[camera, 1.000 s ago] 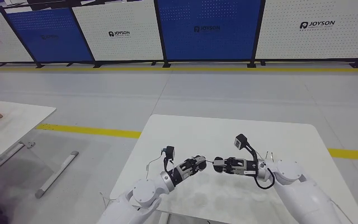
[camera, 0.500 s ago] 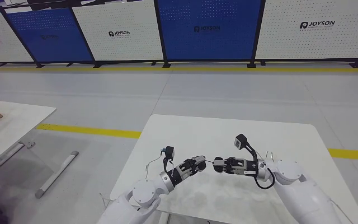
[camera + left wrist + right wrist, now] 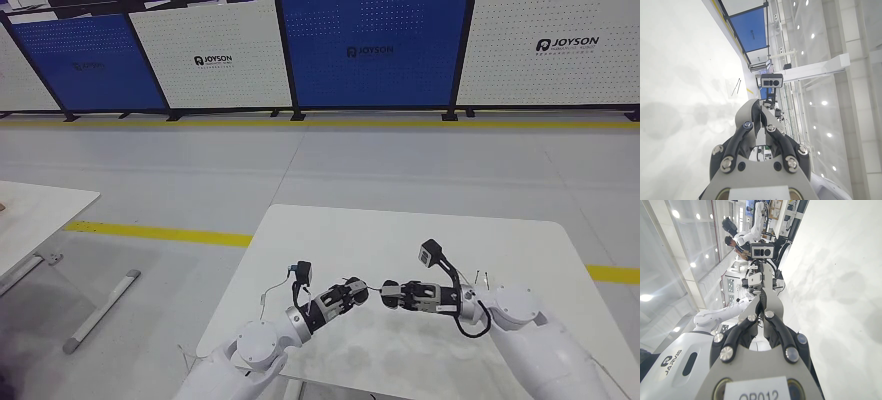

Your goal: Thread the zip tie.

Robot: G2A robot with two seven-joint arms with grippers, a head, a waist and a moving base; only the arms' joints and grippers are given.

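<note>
At your far left, the corner of a second white table (image 3: 40, 215) stands well apart from your work surface, and a yellow floor stripe (image 3: 160, 234) runs from beside it toward the work table. That work surface is the white rectangular table (image 3: 400, 225), and both of your arms meet low over its near half.

Your left gripper (image 3: 354, 291) points toward the other one and is held off the table top. In its own wrist view, the left gripper (image 3: 759, 108) has its ribbed black pads (image 3: 755, 118) pressed flat together. Past them you can see the right arm's black wrist camera (image 3: 771, 81).

Between the two tips, the thin black zip tie (image 3: 370, 290) shows in the top view as a short dark line bridging one claw to the other, in the air above the table. Each claw is clamped on one end of it. The tie is too thin to make out between the pads in either wrist view.

Your right gripper (image 3: 387, 294) faces the left one, tip just beside tip. In its own view, the right gripper (image 3: 762, 294) has its fingers squeezed tight together. The left arm's black wrist camera (image 3: 762, 251) sits beyond them.

Further right, a pair of spare black zip ties (image 3: 478, 275) lies flat on the table near your right arm, well apart from both claws. You can also see them in the left wrist view (image 3: 736, 88).
</note>
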